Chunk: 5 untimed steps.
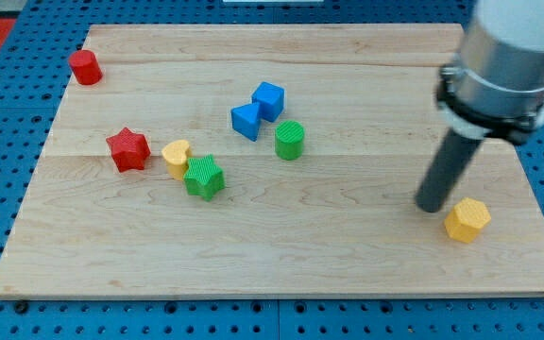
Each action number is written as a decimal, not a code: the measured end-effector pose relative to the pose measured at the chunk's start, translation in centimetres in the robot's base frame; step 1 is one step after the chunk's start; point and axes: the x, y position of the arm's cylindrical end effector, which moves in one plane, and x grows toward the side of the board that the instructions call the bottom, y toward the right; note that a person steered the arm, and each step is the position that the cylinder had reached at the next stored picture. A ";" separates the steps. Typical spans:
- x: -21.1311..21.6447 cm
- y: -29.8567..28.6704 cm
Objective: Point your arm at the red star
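Note:
The red star [127, 149] lies on the wooden board at the view's left. My tip [433, 206] rests on the board far to the view's right of it, just left of and slightly above a yellow hexagon block [467, 220]. A yellow heart-like block [176, 157] sits right of the red star, with a green star [203, 177] touching it on the lower right.
A red cylinder [85, 67] stands at the board's top left corner. Two blue blocks [268, 99] [246, 120] touch near the centre, with a green cylinder [290, 140] just right of and below them. The board [281, 255] lies on a blue pegboard surface.

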 end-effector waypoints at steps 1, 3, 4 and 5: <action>3.6 -10.6; 3.0 -35.2; -2.4 -36.8; -4.2 -36.8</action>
